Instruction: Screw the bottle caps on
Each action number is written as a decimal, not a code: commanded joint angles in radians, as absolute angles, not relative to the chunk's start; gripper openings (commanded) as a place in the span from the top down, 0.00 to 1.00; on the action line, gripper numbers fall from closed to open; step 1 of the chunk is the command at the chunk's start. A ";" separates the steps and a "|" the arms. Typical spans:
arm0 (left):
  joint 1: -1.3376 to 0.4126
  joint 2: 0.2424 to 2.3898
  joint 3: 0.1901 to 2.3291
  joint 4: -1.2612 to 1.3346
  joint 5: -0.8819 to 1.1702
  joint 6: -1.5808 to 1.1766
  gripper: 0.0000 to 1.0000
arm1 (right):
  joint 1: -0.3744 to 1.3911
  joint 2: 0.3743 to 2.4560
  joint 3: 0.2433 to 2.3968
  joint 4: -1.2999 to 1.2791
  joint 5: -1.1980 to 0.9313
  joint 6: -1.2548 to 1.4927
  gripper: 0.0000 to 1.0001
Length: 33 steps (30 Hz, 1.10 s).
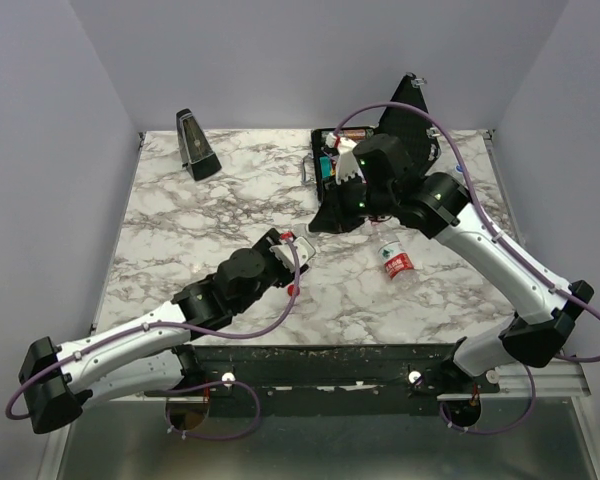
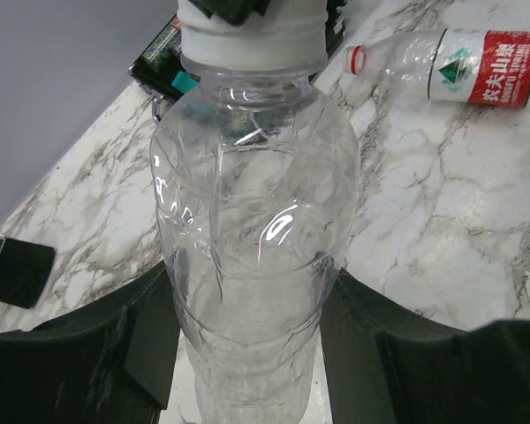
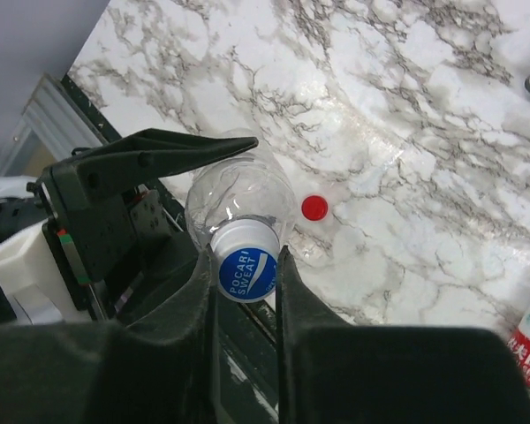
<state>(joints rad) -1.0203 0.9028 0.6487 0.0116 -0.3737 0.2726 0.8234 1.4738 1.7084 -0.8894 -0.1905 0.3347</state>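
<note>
Capping is underway on bottle no. 1: your right pincer is opening at the blue cap, which sits on the neck of the clear bottle. Your left pincer is clamped round that bottle's body, approx mid-tabletop toward the near side. You can't see how far the thread has run down, so I'd judge this cap seated but not proven tight. Left to do: the red cap lies loose on the marble just beside the held bottle, and the labelled bottle lies on its side w/ an open mouth, off to the right, apart from both. The third cap is at the back right, beside the black case. Room-wise, the black case sits close behind your right wrist and the near edge runs close under the left arm; the open marble is to the left.
</note>
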 commanded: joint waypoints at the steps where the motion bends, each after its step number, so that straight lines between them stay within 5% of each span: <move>1: -0.944 0.842 0.681 0.002 -0.162 0.155 0.92 | 0.841 1.448 1.762 -0.910 -0.370 0.149 0.72; 7: -0.755 0.805 0.698 -0.179 0.383 0.143 0.92 | 0.841 1.356 1.735 -0.899 -0.434 -0.237 0.47; 14: -0.701 0.865 0.770 -0.302 0.762 0.222 0.92 | 0.841 1.287 1.675 -0.928 -0.566 -0.547 0.43; 33: -0.693 0.996 0.887 -0.314 0.945 0.262 0.92 | 0.842 1.322 1.697 -1.126 -0.726 -0.831 0.44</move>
